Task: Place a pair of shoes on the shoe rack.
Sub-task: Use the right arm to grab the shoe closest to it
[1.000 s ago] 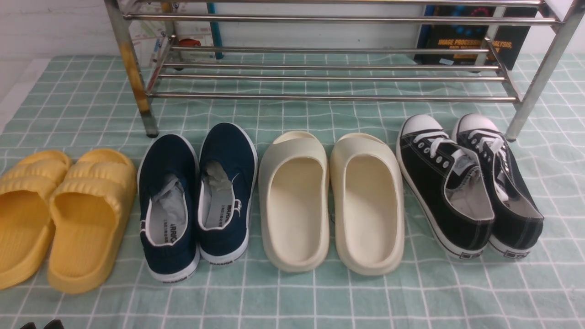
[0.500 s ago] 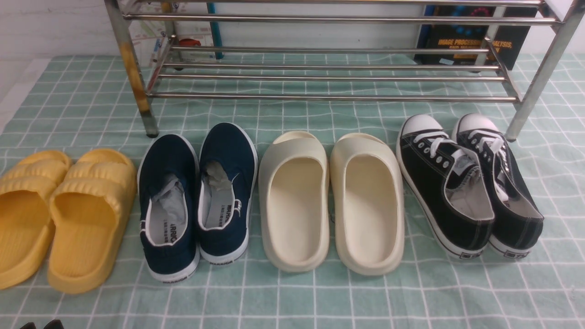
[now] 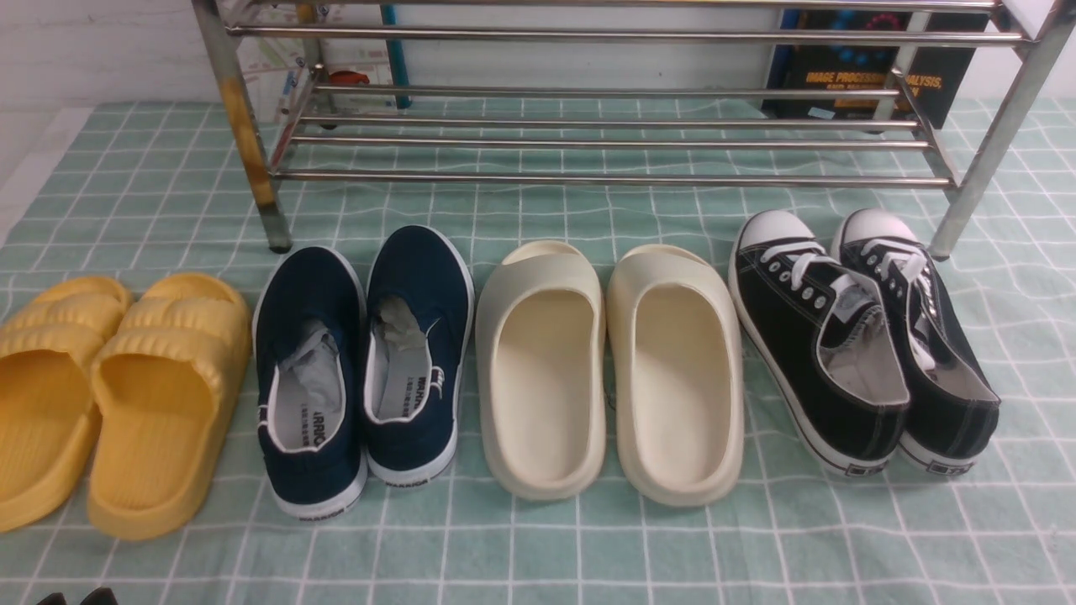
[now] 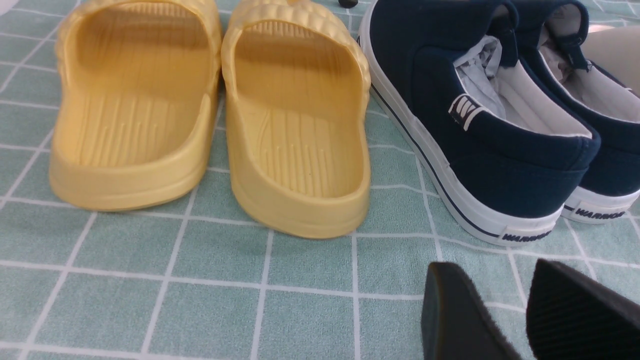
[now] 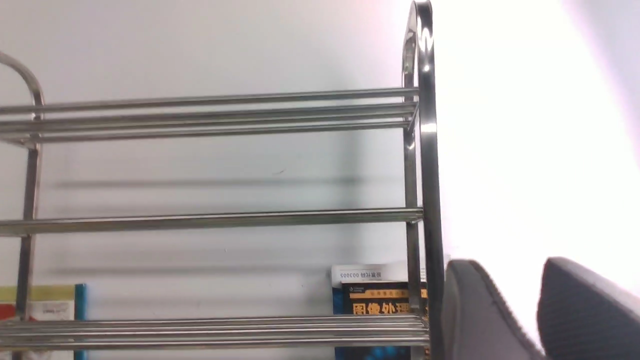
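**One rack, four pairs lined up below it**

The shoe rack (image 3: pixel 605 178), chrome tubing with horizontal bars and a rust-stained leg at upper left, spans the top of the front view on the green checked surface (image 3: pixel 538 546). The pair of shoes (image 3: pixel 790 328) sits at centre right: black canvas, white laces and toe caps, grey lining, touching side by side. Count: one rack, two cream slides (image 3: pixel 538 378), two yellow slides (image 3: pixel 160 395), two navy slip-ons (image 3: pixel 412 286), two black shoes. Left jaws and right jaws stand parted, holding nothing.

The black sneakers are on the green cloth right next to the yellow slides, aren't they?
No. The black canvas sneakers with white laces sit on the green checked cloth beside the cream rubber slides, as the front view shows.
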Motion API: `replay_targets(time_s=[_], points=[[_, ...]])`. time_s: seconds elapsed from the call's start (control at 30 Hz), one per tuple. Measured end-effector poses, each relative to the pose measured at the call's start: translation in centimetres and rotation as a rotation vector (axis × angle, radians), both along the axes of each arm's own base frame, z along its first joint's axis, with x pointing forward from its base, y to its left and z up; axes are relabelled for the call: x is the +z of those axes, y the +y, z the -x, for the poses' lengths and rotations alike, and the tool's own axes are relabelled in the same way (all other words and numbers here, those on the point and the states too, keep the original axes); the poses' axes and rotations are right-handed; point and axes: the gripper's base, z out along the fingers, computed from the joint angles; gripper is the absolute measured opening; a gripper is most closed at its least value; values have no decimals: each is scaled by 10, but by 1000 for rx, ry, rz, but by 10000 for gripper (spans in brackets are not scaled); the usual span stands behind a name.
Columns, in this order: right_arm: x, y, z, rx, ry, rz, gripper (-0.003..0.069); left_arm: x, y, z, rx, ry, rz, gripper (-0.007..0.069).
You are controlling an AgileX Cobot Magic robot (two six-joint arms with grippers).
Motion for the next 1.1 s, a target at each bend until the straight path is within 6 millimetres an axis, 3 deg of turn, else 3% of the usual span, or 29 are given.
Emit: replay_targets(time_s=[0.17,0.23,0.33,0.37,0.43,0.47,0.53,0.6,0.63,0.73,0.9,0.93,1.1], points=[[53,-1,-8,1,61,-14,23,0,0,0,0,0,0,238],[77,-2,-19,-6,149,-20,-1,0,0,0,0,0,0,238],[95,-3,-36,-14,268,-23,0,0,0,0,0,0,0,238],[101,-5,-56,-24,387,-17,3,0,0,0,0,0,0,238],[97,-6,-80,-33,531,-16,5,0,0,0,0,0,0,238],[97,-7,-83,-33,550,-18,5,0,0,0,0,0,0,238],[80,-8,-119,-26,857,-71,5,0,0,0,0,0,0,238],[70,-3,-140,4,1086,-92,5,0,0,0,0,0,1,238],[69,-2,-142,8,1109,-90,5,0,0,0,0,0,1,238],[57,26,-175,133,1394,58,15,0,0,0,0,0,1,238],[44,70,-212,281,1517,258,70,0,0,0,0,0,1,238],[37,83,-225,307,1548,298,115,0,0,0,0,0,1,238],[3,100,-258,320,1640,335,304,0,0,0,0,0,1,238]])
